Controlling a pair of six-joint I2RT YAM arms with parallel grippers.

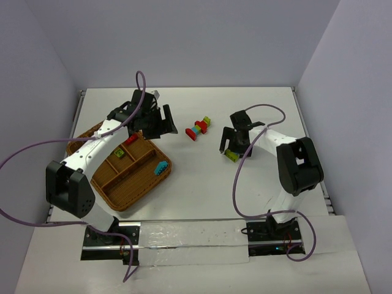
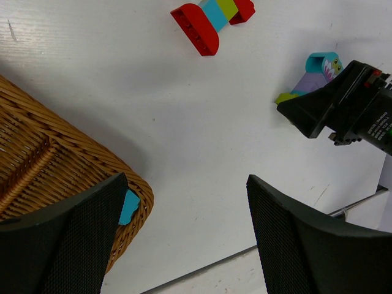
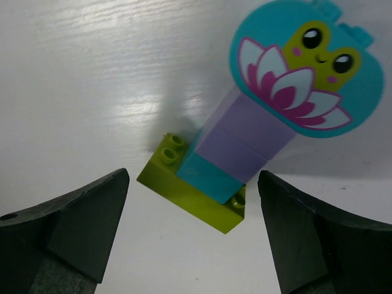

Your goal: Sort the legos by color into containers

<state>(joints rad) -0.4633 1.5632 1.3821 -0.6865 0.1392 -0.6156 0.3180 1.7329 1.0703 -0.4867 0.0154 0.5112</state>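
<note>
A lego stack [image 3: 245,141] lies on its side on the white table: lime base, teal brick, purple bricks and a round teal frog piece at the far end. My right gripper [image 3: 193,177] is open, one finger on each side of the lime base, with a gap on both sides. From above, that gripper [image 1: 231,144] sits over the lime brick [image 1: 232,155]. A second stack [image 1: 199,128] of red, teal and green lies mid-table. My left gripper [image 2: 185,180] is open and empty, near the wicker tray's [image 1: 125,195] far corner. A teal brick [image 2: 129,206] lies inside the tray.
The tray's compartments also hold a red brick [image 1: 131,139] and a lime one [image 1: 119,153]. Purple cables loop off both arms. In the left wrist view the right gripper's black body [image 2: 349,104] shows beside the frog stack [image 2: 312,73]. The table's raised rim runs along the back.
</note>
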